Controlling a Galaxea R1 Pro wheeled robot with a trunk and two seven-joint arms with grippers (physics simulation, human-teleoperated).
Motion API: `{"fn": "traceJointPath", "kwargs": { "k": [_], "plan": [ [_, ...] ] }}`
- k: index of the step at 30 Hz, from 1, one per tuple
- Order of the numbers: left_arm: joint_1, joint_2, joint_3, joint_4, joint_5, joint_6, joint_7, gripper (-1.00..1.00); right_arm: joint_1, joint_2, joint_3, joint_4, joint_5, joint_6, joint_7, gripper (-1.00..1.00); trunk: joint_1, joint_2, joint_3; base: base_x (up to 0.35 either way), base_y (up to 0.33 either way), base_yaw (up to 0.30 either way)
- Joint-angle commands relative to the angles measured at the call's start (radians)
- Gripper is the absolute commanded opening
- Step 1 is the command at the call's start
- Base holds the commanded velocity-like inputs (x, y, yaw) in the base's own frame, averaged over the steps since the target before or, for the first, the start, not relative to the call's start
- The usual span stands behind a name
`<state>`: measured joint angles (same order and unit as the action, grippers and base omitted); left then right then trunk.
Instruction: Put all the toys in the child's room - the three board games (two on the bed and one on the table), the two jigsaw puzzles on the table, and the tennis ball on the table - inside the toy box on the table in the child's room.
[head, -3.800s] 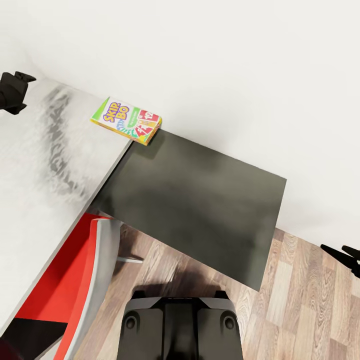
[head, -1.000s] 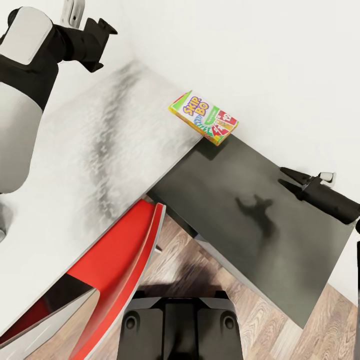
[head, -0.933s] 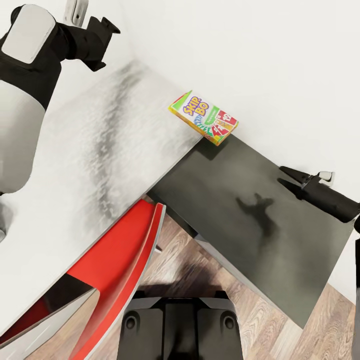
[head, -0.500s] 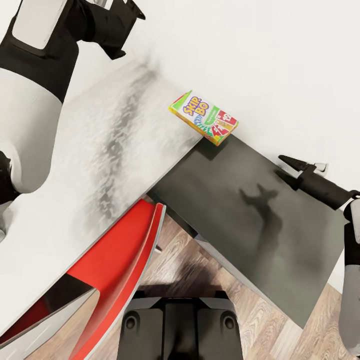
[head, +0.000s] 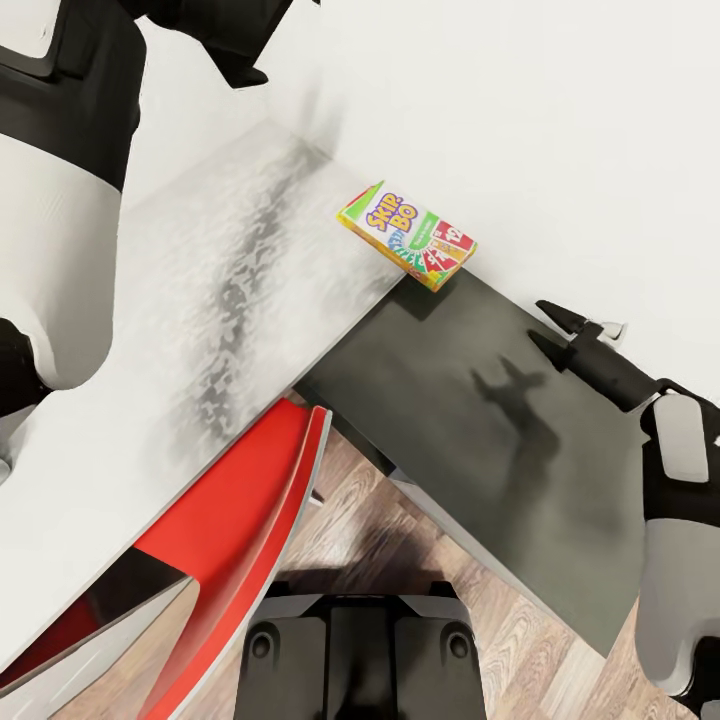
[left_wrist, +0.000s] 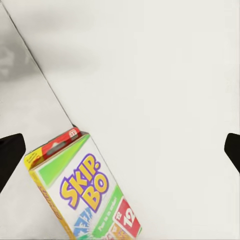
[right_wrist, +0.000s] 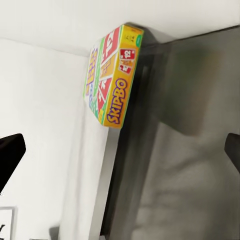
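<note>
- A yellow-edged Skip-Bo board game (head: 407, 236) is seen lying flat on the table (head: 200, 330), at the back edge against the white wall (head: 500, 100), right at the inner corner where the light grey wing meets the dark grey wing (head: 480, 430).
- The right gripper (head: 551, 332) is held low over the dark wing near its back edge, fingers parted and empty, pointed toward the game but well apart from it.
- Compared with a second ago, the right gripper has been brought closer to the game.
- The left gripper (head: 235, 30) has been raised toward the wall; in its wrist view the fingertips sit wide apart.
- A red chair (head: 240, 520) is tucked under the table's front edge.
- A reach with the right arm appears underway; nothing has been grasped yet.
</note>
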<state>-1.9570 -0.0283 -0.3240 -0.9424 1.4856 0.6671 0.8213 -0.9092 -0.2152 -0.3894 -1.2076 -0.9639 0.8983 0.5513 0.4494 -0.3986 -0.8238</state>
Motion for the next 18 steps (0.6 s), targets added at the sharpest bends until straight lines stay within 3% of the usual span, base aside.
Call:
{"fn": "traceJointPath", "kwargs": {
  "k": [1, 3, 9, 18],
  "plan": [
    [-0.001, 0.000, -0.001, -0.001, 0.008, 0.000, 0.009, 1.00, -0.001, 0.000, -0.002, 0.000, 0.002, 0.005, 0.003, 1.00, 0.001, -0.001, -0.001, 0.000, 0.000, 0.000],
    [0.002, -0.001, -0.001, -0.039, 0.031, 0.007, 0.058, 1.00, -0.002, 0.016, 0.018, 0.004, 0.003, -0.033, 0.004, 1.00, 0.001, -0.001, -0.001, 0.000, 0.000, 0.000],
    [0.008, -0.003, -0.003, -0.089, 0.075, 0.014, 0.126, 1.00, -0.003, 0.032, 0.085, 0.008, 0.002, -0.091, 0.005, 1.00, 0.001, -0.001, 0.000, 0.000, 0.000, 0.031],
    [0.016, -0.003, -0.006, -0.117, 0.105, 0.017, 0.160, 1.00, -0.003, 0.051, 0.134, 0.013, -0.004, -0.172, 0.005, 1.00, 0.001, -0.001, 0.003, 0.000, 0.000, 0.159]
  ]
}}
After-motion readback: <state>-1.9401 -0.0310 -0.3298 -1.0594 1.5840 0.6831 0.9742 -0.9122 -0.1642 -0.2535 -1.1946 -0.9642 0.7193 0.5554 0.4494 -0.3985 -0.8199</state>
